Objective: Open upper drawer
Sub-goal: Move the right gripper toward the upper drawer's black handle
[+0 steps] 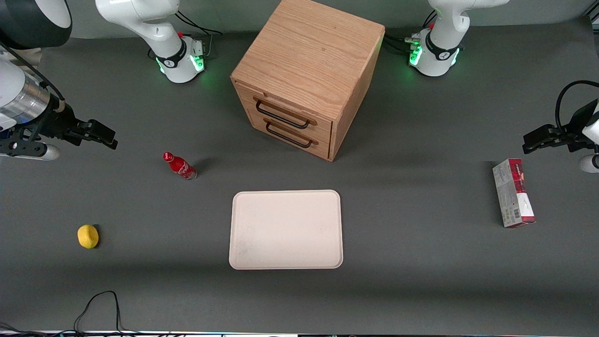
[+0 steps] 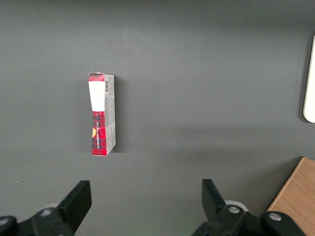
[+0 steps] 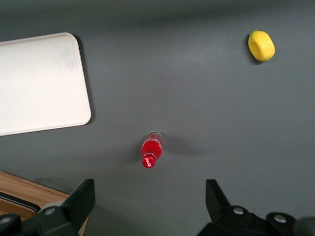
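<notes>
The light oak cabinet [image 1: 309, 70] stood near the bench's edge farthest from the front camera, midway along it, turned at an angle. The upper drawer [image 1: 284, 111] sat flush in the cabinet's front, its thin black bar handle [image 1: 282, 115] just above the matching handle of the lower drawer [image 1: 290, 135].

The gripper [image 1: 100, 135] hung above the bench at the working arm's end, well apart from the cabinet, its fingers [image 3: 81, 199] spread wide with nothing between them.

A small red bottle [image 1: 179, 165] stood on the bench between the gripper and the cabinet front, nearer the front camera than the drawers. A yellow lemon-like object [image 1: 88, 236] lay closer to the camera-side edge at the working arm's end. A pale empty tray [image 1: 286, 229] lay flat in the middle of the bench, in front of the drawers but apart from them. A red and grey carton [image 1: 513, 193] lay toward the parked arm's end.

In the right wrist view only a corner of the cabinet [image 3: 19, 189] showed, partly covered by a finger, and the tray [image 3: 42, 83] was cut off at the frame edge. The bottle's label could not be read.
</notes>
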### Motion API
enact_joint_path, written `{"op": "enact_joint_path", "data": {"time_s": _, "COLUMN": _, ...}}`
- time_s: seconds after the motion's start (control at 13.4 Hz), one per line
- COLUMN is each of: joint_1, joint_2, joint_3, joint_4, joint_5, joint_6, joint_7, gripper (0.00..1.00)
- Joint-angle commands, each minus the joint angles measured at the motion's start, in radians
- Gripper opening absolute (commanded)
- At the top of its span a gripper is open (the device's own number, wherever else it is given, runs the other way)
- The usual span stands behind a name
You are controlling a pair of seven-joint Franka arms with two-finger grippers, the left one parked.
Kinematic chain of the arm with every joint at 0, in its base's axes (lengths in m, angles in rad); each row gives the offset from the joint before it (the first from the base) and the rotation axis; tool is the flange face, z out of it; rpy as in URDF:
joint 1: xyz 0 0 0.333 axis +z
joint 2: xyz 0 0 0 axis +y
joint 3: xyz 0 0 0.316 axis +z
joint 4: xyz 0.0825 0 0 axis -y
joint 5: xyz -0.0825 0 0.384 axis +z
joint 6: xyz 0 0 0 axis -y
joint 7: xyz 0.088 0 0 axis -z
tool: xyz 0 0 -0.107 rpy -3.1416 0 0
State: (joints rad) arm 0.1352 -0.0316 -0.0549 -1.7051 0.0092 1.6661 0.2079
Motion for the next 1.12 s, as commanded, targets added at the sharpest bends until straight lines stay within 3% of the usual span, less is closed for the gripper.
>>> {"op": "enact_joint_path", "data": {"time_s": 0.0, "joint_1": 0.004, "joint_2": 0.008, "joint_3": -0.002, "joint_4": 0.004, "joint_5": -0.017, "joint_6": 0.001, "joint_7": -0.033, "gripper": 1.0}}
{"op": "enact_joint_path", "data": {"time_s": 0.22, "joint_1": 0.006, "joint_2": 0.106, "joint_3": 0.024, "joint_4": 0.114, "joint_5": 0.017, "joint_6": 0.001, "joint_7": -0.033, "gripper": 1.0}}
{"op": "enact_joint_path", "data": {"time_s": 0.45, "joint_1": 0.007, "joint_2": 0.205, "joint_3": 0.166, "joint_4": 0.238, "joint_5": 0.034, "joint_6": -0.034, "joint_7": -0.027, "gripper": 1.0}}
{"op": "enact_joint_path", "data": {"time_s": 0.9, "joint_1": 0.009, "joint_2": 0.308, "joint_3": 0.524, "joint_4": 0.259, "joint_5": 0.04, "joint_6": -0.039, "joint_7": -0.053, "gripper": 1.0}}
{"op": "enact_joint_path", "data": {"time_s": 1.04, "joint_1": 0.009, "joint_2": 0.34, "joint_3": 0.59, "joint_4": 0.257, "joint_5": 0.066, "joint_6": -0.039, "joint_7": -0.137, "gripper": 1.0}}
